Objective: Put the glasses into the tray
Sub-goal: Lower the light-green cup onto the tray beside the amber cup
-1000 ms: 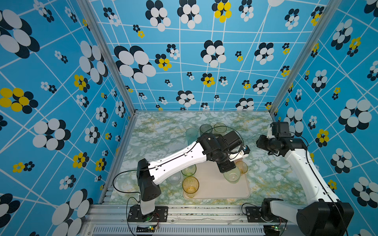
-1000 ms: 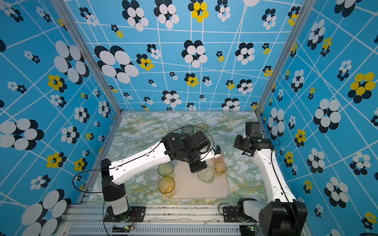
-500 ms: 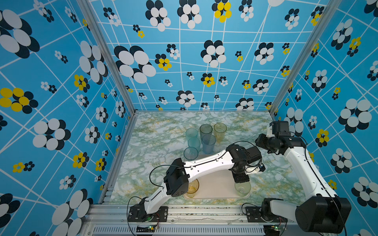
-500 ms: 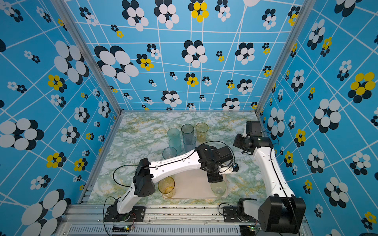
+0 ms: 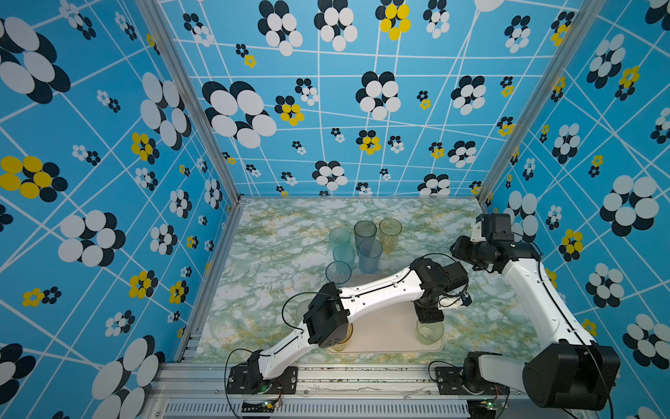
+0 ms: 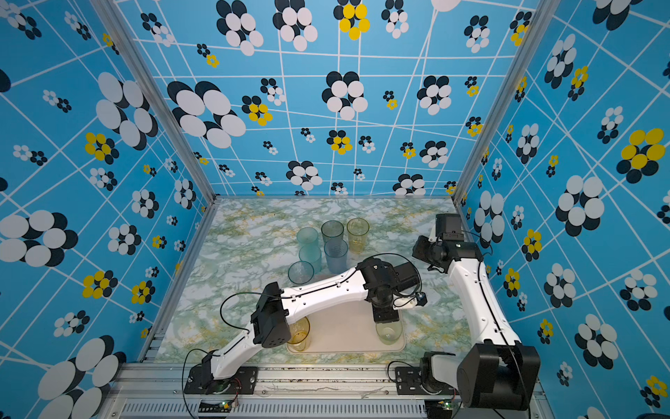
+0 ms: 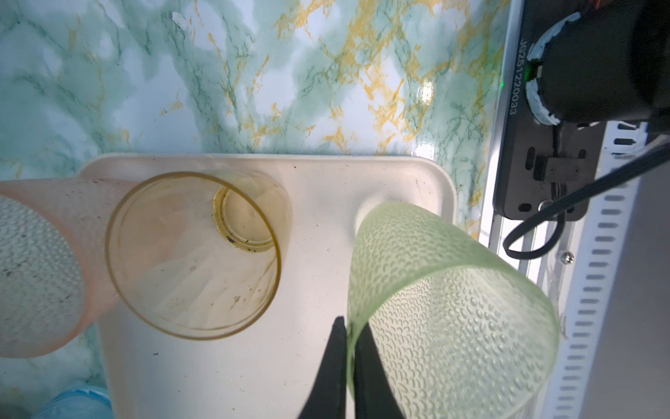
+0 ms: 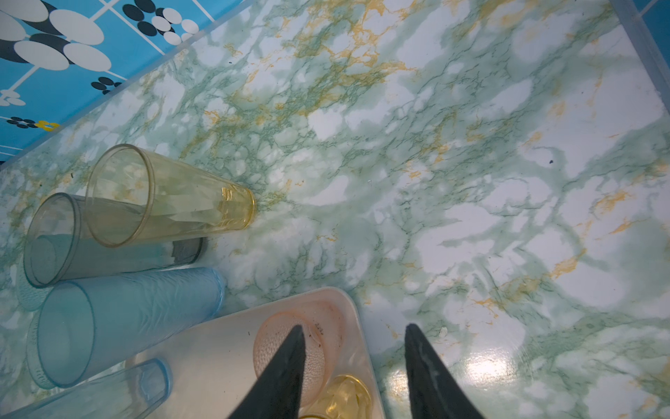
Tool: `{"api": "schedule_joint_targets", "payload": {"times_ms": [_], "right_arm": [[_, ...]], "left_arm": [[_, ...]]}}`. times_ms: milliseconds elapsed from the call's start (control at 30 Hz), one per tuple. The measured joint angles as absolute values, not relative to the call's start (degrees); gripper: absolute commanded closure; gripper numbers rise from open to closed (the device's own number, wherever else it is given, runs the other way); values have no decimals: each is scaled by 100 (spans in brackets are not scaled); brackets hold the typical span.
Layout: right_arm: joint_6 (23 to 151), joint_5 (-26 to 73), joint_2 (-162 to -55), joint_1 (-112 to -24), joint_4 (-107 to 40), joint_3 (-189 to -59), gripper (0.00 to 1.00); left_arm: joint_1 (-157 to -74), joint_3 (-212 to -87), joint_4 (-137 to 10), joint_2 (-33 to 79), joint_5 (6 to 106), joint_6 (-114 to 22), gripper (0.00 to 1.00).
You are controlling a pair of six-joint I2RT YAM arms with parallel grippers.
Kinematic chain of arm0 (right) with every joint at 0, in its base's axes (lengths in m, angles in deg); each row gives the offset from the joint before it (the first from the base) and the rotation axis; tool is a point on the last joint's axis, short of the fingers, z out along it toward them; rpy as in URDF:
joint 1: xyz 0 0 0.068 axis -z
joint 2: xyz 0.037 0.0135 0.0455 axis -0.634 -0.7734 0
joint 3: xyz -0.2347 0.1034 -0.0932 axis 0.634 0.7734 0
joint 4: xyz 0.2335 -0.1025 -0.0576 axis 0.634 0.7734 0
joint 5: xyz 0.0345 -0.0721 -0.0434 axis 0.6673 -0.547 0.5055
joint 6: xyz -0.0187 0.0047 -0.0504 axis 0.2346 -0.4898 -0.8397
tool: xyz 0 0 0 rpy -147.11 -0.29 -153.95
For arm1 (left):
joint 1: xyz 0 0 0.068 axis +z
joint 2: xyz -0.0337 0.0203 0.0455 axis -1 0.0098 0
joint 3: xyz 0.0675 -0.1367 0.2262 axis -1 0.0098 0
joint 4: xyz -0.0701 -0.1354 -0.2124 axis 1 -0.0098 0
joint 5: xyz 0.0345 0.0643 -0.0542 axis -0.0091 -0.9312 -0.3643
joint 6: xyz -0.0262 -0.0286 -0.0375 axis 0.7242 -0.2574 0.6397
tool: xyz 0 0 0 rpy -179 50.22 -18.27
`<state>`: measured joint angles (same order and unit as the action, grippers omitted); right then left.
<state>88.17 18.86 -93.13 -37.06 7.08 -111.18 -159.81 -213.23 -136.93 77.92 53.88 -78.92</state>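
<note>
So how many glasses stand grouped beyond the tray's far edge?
6: far teal glass, grey glass, amber glass in back; near teal glass and blue glass in front; blue-grey glass nearest the tray. The left arm may hide others.

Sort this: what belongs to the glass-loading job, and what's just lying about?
Job: tray; pale green glass in the left gripper; amber glass and pink glass on the tray; tall glasses behind it.
Just there: marble tabletop; flowered walls; aluminium front rail.
</note>
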Motion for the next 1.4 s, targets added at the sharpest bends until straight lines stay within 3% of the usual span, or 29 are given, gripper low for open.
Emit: {"api": "schedule_joint_targets", "payload": {"times_ms": [633,1100,1400], "right_arm": [[8795,2039,-9549,-3651,550,-11098,53],[8780,2140,-9567,-3614,402,-11015,53],[8780,2159,-9569,-3601,408,-10969,53]], "left_arm": [[-15963,-21518,-13649,7937,5217,-7977,94],[-15963,-21636,-13501,8048,5248,-7980,77],[-15963,-21636,-13348,8048,5287,-7977,75]]}}
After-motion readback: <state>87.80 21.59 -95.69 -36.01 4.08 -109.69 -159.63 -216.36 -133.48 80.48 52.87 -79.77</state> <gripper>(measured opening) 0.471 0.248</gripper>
